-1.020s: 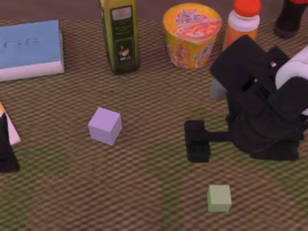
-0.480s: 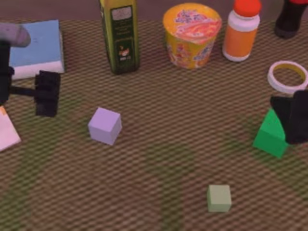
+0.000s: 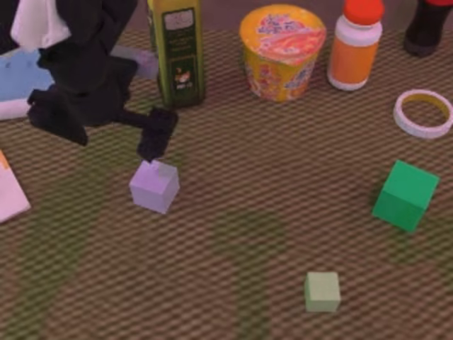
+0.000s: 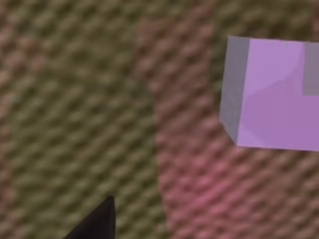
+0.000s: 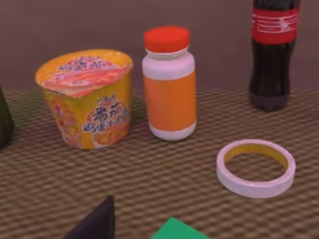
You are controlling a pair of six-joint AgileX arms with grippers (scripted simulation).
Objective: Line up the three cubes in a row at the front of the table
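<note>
1. My left gripper [image 3: 156, 134] hangs just behind the purple cube [image 3: 153, 185] in the top view. I cannot tell whether its fingers are spread or closed: they read as one dark mass there, and my left wrist view catches only one dark fingertip [image 4: 97, 224] at the frame's edge.
2. My left arm covers most of the blue box [image 3: 21, 78] at the table's [image 3: 233, 234] back left.
3. My right gripper is out of the top view; my right wrist view shows only a dark tip [image 5: 94, 224], so I cannot tell its state either.
4. The left wrist view cuts the purple cube [image 4: 274, 94] off at the frame edge, resting on the cloth.
5. Only a corner of the big green cube [image 5: 177, 230] shows in the right wrist view; the top view shows it whole [image 3: 405, 195], at the right, near the tape ring [image 3: 423, 112].
6. The mint cube [image 3: 322, 291] sits near the front edge, right of centre, well apart from the other two.
7. The front left of the cloth lies open.
</note>
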